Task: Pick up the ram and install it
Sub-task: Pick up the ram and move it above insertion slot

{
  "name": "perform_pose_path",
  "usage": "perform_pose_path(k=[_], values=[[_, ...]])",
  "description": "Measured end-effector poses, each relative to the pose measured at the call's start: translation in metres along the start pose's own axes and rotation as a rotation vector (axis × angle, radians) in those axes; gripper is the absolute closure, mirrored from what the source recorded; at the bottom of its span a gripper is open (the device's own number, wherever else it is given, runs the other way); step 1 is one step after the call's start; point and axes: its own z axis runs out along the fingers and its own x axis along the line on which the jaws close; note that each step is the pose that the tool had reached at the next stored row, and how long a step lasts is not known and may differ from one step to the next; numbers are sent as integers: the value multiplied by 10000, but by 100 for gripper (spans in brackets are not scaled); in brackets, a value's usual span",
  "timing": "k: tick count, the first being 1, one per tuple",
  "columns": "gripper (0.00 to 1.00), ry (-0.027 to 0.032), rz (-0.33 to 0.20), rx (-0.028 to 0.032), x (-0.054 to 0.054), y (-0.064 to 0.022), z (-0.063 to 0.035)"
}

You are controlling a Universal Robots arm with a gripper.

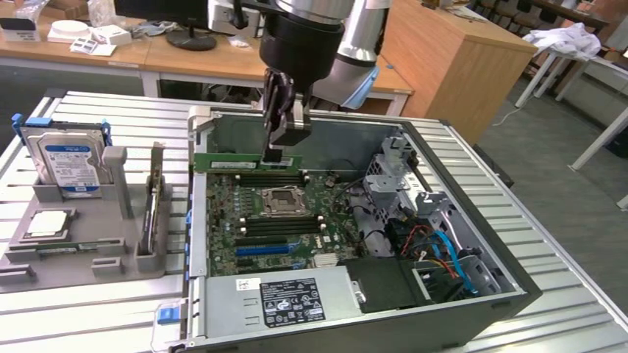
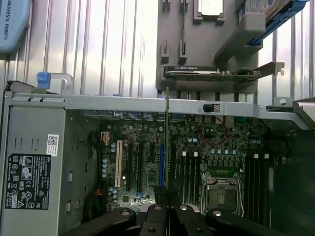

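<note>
Over on the exterior view's left, a hard drive (image 1: 67,158) stands upright in a grey holder (image 1: 59,254). Further right, the gripper (image 1: 281,157) is clamped narrowly on the ram (image 1: 231,162). It holds the green stick on edge, above the open computer case (image 1: 471,294).

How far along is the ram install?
Done: pickup, the gripper is shut on the ram. In hand: the ram hangs above the case, over the motherboard near the slots. Left: seating; it doesn't look pressed into a slot yet.
</note>
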Motion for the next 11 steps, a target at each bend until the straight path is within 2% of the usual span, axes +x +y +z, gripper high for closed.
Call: perform_pose_path(k=[11], values=[[88, -3, -2, 2, 5, -172, -10]])
